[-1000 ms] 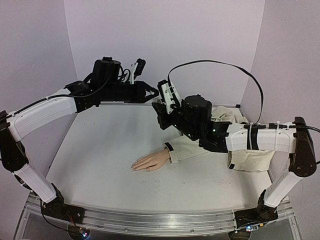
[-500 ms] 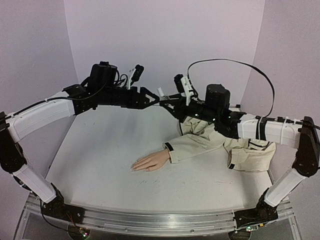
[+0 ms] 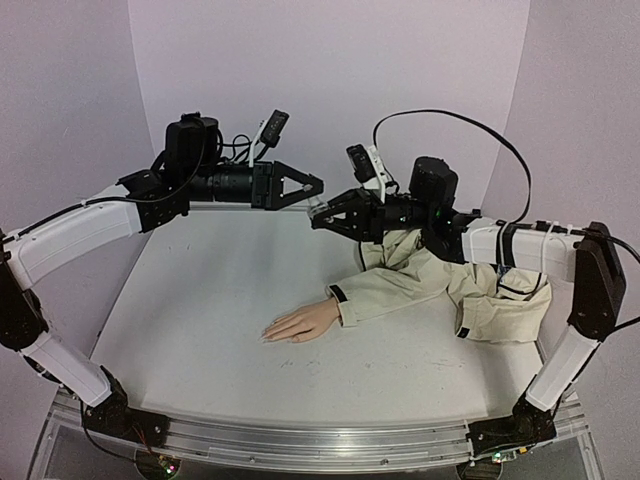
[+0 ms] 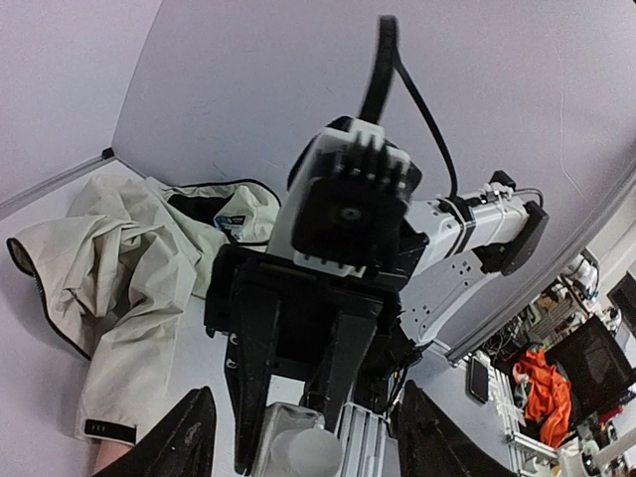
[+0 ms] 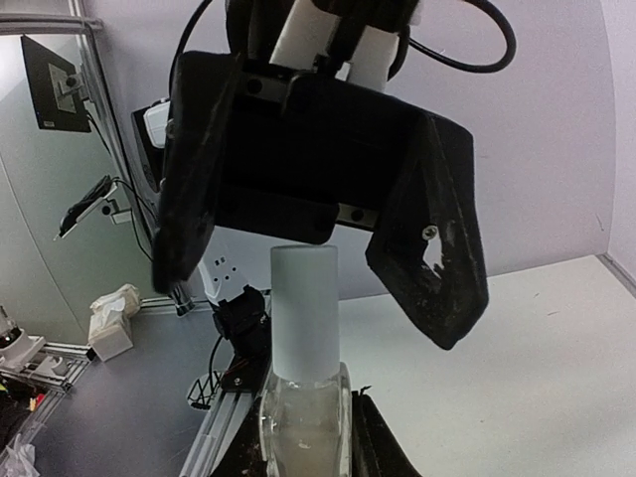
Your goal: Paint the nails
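from above: the mannequin hand lies palm down on the counter, its long axis running left to right, out of a beige sleeve. the nails point left, too small to make out. above it the left tool is right up against the right tool, as it was half a second ago.
left wrist: its fingers stand spread.
right wrist: the right tool pinches a small clear bottle, cap toward the left tool.
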